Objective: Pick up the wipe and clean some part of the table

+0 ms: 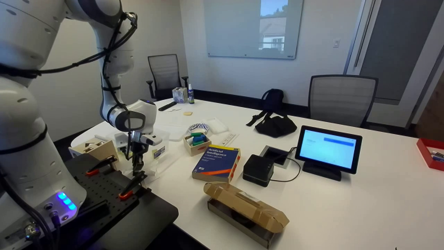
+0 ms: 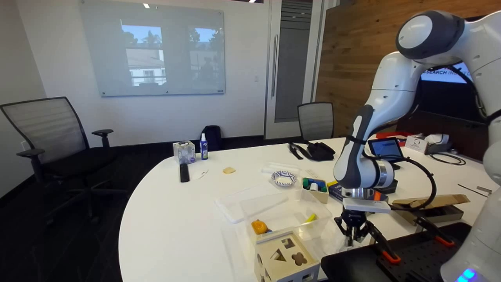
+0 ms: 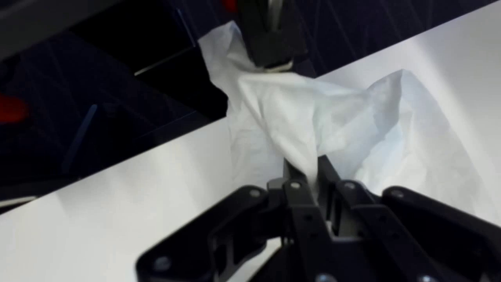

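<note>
The wipe (image 3: 285, 113) is a thin, crumpled white sheet. In the wrist view my gripper (image 3: 306, 166) is opening around a bunched fold of it, and the rest spreads out beyond the fingers. Part of the wipe lies over the edge of the white table (image 3: 156, 196), near a dark clamp. In both exterior views the gripper (image 1: 138, 169) (image 2: 351, 239) points down, low over the table's edge beside the black bench top. The table (image 1: 333, 215) (image 2: 168, 219) fills much of both exterior views. The wipe is small and hard to make out there.
Black clamps with orange tips (image 1: 133, 185) (image 2: 385, 243) stand close to the gripper on the black bench top (image 1: 152, 211). A clear plastic bin (image 2: 289, 211) and wooden shape box (image 2: 287, 256) are beside it. A blue book (image 1: 216, 163) and cardboard box (image 1: 246, 208) lie on the table.
</note>
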You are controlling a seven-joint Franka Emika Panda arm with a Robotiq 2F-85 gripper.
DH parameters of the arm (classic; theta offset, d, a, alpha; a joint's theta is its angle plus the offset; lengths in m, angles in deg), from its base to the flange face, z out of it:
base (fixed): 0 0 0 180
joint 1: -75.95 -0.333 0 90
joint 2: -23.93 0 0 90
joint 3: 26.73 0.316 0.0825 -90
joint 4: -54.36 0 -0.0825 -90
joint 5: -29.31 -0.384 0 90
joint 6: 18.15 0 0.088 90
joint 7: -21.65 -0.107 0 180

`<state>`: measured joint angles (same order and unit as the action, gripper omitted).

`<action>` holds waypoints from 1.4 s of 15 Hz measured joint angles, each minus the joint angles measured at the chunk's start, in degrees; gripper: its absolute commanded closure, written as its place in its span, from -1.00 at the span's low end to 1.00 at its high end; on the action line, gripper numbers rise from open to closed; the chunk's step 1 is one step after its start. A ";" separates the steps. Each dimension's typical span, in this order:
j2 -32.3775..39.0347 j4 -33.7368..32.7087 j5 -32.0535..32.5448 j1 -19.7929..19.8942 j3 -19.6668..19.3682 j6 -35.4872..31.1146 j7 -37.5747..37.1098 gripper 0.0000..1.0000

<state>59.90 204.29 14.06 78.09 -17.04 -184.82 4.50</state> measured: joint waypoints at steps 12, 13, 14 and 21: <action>-7.33 0.82 -7.02 12.55 7.78 7.04 9.65 -1.00; -8.86 0.89 -8.70 13.75 8.89 9.21 11.61 -1.00; -10.74 1.08 -10.05 14.26 9.24 11.42 13.09 -1.00; -30.62 7.81 11.98 4.04 -2.35 15.32 -5.75 -1.00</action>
<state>29.28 212.09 26.05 82.13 -19.40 -169.50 -1.25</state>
